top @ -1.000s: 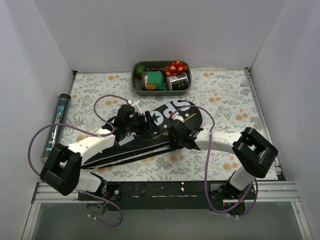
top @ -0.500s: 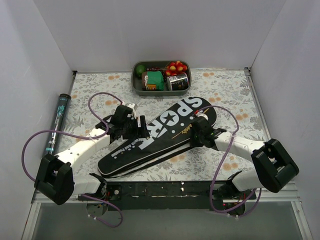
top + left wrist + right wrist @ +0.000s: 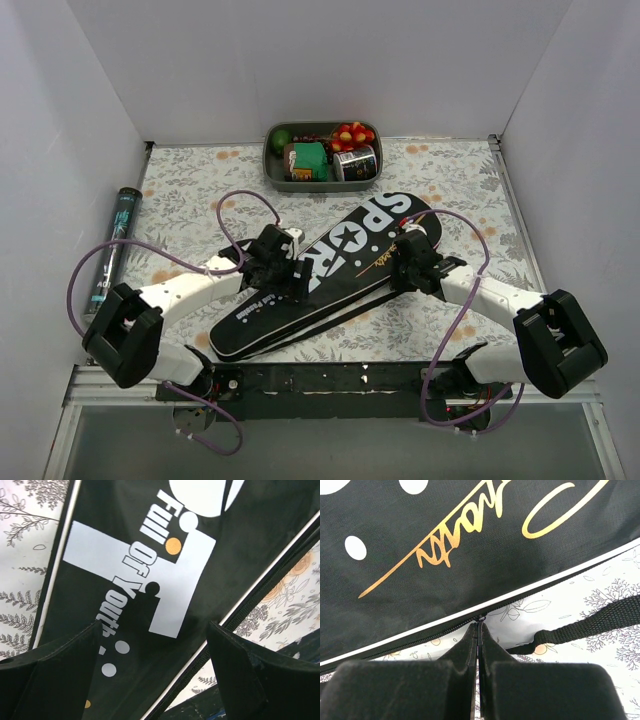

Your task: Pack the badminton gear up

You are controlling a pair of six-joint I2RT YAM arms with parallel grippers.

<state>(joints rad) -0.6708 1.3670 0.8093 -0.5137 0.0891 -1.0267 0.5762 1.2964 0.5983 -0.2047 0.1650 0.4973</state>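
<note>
A: Where was the black "SPORT" racket cover (image 3: pixel 335 262)?
B: Flat on the floral desk (image 3: pixel 450 190), lying aslant, with its wide end toward the grey tray (image 3: pixel 268 160) of toy food.
A: And the grippers?
B: The left gripper (image 3: pixel 155 630) stood wide open over the narrow part, holding nothing. The right gripper (image 3: pixel 479 627) was closed at the zipper (image 3: pixel 420 640) – whether it pinched the pull, I couldn't tell.

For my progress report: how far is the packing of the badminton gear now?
Looks done: no racket lies outside the black SPORT cover, so they seem inside. In hand: the right tool is shut at the cover's zipper, apparently on its pull; the left tool hangs open above the cover. Left: finishing the zip; how far it is closed cannot be seen.
</note>
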